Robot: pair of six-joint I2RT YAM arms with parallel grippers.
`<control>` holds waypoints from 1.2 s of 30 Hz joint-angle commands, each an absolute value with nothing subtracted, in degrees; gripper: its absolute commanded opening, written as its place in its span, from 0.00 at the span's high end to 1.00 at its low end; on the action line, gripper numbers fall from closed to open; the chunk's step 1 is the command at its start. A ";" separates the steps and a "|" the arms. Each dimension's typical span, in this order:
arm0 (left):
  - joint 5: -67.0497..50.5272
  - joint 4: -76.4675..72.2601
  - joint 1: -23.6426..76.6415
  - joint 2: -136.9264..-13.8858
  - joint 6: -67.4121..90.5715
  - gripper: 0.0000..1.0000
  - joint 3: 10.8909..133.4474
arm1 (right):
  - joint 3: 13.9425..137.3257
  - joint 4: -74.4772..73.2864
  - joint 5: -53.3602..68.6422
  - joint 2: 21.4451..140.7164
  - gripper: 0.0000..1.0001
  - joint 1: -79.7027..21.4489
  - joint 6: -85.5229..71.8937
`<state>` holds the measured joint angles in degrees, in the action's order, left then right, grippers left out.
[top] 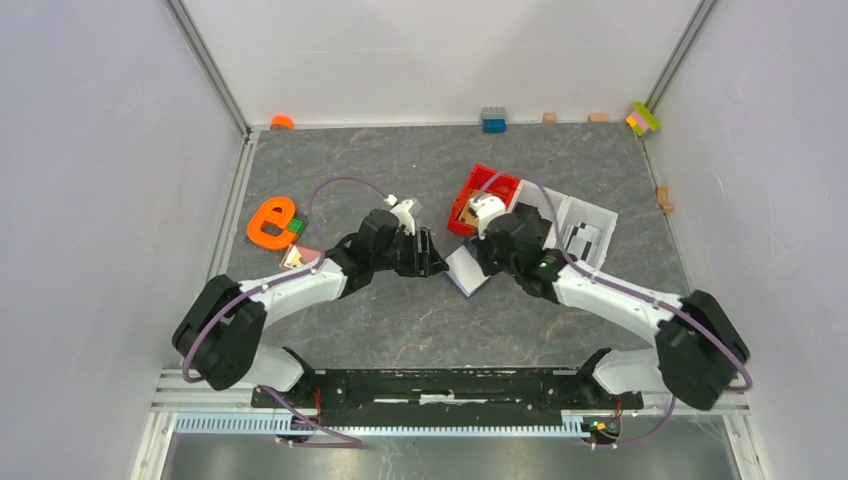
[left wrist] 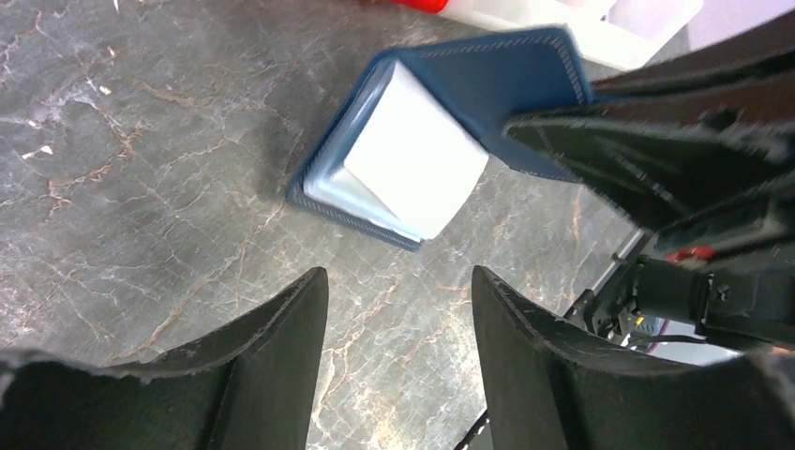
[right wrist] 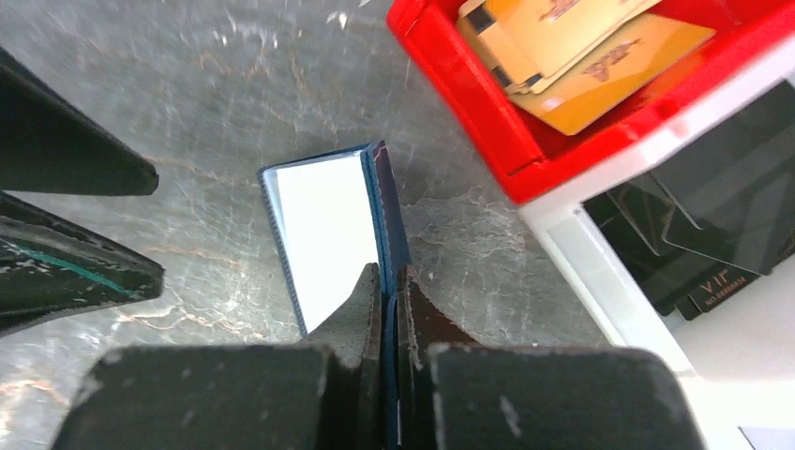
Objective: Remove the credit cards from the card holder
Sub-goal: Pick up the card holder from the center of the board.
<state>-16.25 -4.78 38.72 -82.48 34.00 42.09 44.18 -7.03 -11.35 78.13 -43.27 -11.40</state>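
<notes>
Found card holder (left wrist: 497,84) half open on desk (top: 400,330), one leaf lying flat, near red tray (right wrist: 450,84). Observed right hand (right wrist: 389,281) pinching its raised dark-blue flap. Noted left hand (left wrist: 398,281) spread, hovering close by, apart from it.

Top view: card holder (top: 463,277) partly hid under the right gripper (top: 488,258); most of its white leaf shows.

Right wrist view: fingers (right wrist: 361,309) cover the btm of the blue flap & run off the btm edge. Holder's inside is all white glare, can't tell if any card sits in it. Red tray (right wrist: 459,94) & its credit cards (right wrist: 581,56) cut off at top. White tray (right wrist: 591,277) cut off at pic's right edge; print on one of its dark cards (right wrist: 722,206) reads 'VIP'.

Left wrist view: holder's end hid behind right gripper; left gripper (left wrist: 398,281) fingers cut off at btm.
</notes>
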 commanded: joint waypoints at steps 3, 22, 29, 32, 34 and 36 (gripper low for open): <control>-16.80 -13.83 38.75 -73.42 32.26 0.34 37.56 | 36.57 5.33 3.16 65.27 1.00 -34.83 -19.37; -21.14 -33.69 38.67 -60.90 35.06 0.30 25.98 | 25.09 25.49 29.01 44.63 1.00 -23.51 -34.84; -23.53 -38.88 38.75 -58.91 35.75 0.12 23.73 | 24.25 28.57 31.73 40.46 1.00 -23.55 -37.51; -26.68 -42.85 38.75 -60.63 36.90 0.13 23.49 | 23.37 31.47 33.77 39.90 1.00 -23.54 -40.45; -28.90 -46.00 38.76 -61.53 37.79 0.14 23.24 | 22.75 33.64 35.15 40.15 1.00 -23.55 -42.16; -30.89 -48.61 38.73 -61.91 38.44 0.18 22.95 | 22.00 36.03 36.21 41.03 0.99 -23.55 -43.68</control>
<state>-24.99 -39.22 38.72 -60.84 35.81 23.79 22.85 27.38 32.29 40.73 -23.83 -39.11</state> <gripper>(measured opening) 0.855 0.040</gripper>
